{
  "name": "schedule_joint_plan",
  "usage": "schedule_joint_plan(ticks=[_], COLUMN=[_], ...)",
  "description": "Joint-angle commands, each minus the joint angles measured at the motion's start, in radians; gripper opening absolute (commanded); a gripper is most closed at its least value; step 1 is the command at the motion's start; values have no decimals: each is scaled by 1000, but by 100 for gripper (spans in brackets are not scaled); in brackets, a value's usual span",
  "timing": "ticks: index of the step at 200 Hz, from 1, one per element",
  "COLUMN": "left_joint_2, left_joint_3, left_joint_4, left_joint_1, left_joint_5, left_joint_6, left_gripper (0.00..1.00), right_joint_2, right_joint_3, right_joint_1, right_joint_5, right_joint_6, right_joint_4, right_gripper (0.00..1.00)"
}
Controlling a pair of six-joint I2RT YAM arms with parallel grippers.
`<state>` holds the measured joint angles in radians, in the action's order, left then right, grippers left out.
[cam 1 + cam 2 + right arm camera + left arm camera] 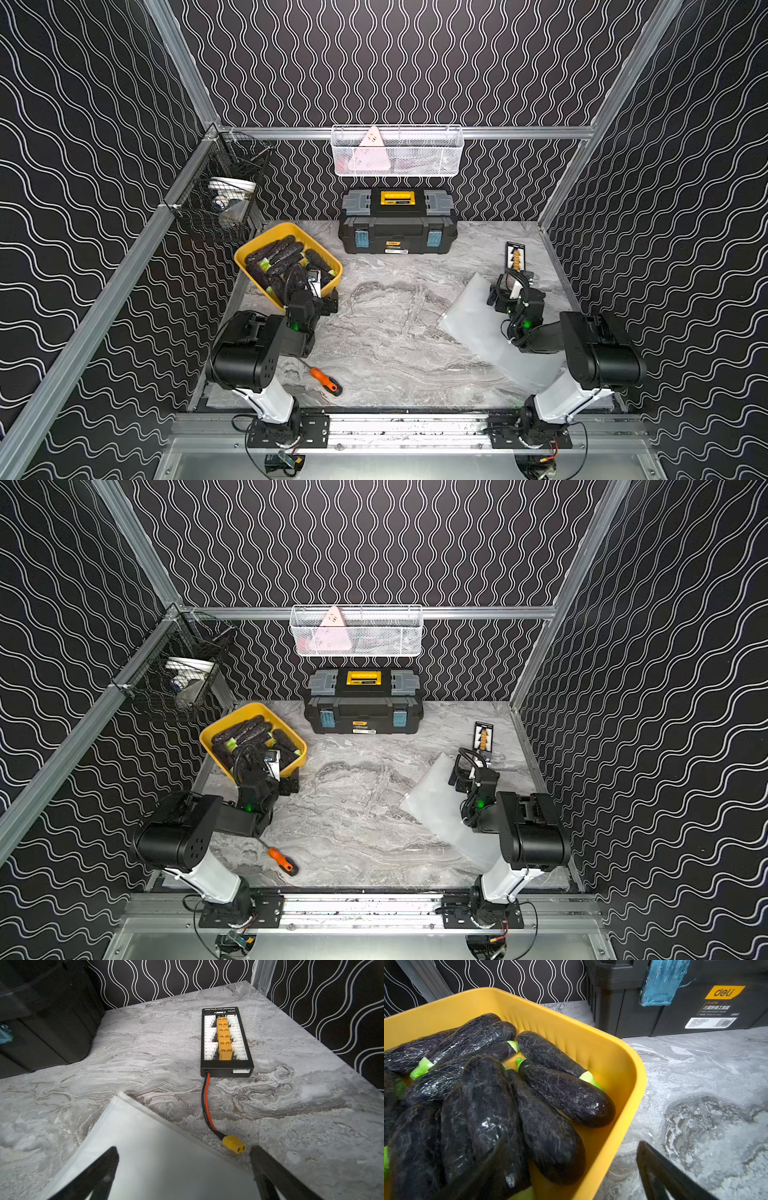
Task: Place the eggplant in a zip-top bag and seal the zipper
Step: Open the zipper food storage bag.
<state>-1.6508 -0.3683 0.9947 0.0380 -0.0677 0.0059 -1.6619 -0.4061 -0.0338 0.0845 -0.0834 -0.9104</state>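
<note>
Top view: eggplants (286, 257) piled in tub (291, 225), far left. Bag (469, 320) lies flat on surface (395, 332), right side.
Left wrist: left end effector (573, 1144) spread wide at tub edge, one blurred finger probably over eggplants.
Right wrist: right end effector (184, 1149) spread, empty, one finger over bag.

In both top views my left arm (249, 353) covers the yellow tray's (286, 227) near corner, centre left; my right arm (598, 353) hides part of the zip-top bag (469, 320). I cannot tell what the black basket (208, 216), upper left, holds. The left wrist view's edge cuts off the fingers (660, 1176).
</note>
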Motion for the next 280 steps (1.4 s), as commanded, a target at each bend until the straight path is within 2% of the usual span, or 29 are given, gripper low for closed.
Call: schedule_joint_plan(ticks=[1, 142, 154, 168, 185, 206, 220, 243, 280], left_joint_2=[-1, 5, 49, 128, 191, 162, 118, 137, 220], left_joint_3=[-3, -8, -44, -117, -198, -350, -454, -470, -522], left_joint_4=[26, 14, -80, -274, -461, -736, -902, -915, -1080], left_joint_1=[2, 2, 2, 2, 8, 11, 10, 38, 236], left_joint_5=[17, -5, -50, -77, -149, -272, -226, -164, -377], left_joint_6=[12, 0, -20, -35, -82, -237, -267, -321, -357], left_gripper=[99, 99, 99, 99, 99, 99, 99, 99, 99], right_joint_2=[-1, -2, 3, 30, 106, 214, 265, 284, 198], right_joint_3=[-5, -12, -19, -43, -104, -152, -181, -228, -379], right_joint_1=[0, -5, -11, -12, -7, 9, 19, 56, 167], right_joint_5=[-6, -21, -27, -23, 6, 81, 88, 97, 162], right_joint_6=[7, 1, -5, -1, -3, -50, -134, -258, -376], right_joint_4=[-41, -27, -16, 40, 219, 391, 511, 660, 984], right_gripper=[100, 100, 100, 100, 100, 100, 100, 100, 99])
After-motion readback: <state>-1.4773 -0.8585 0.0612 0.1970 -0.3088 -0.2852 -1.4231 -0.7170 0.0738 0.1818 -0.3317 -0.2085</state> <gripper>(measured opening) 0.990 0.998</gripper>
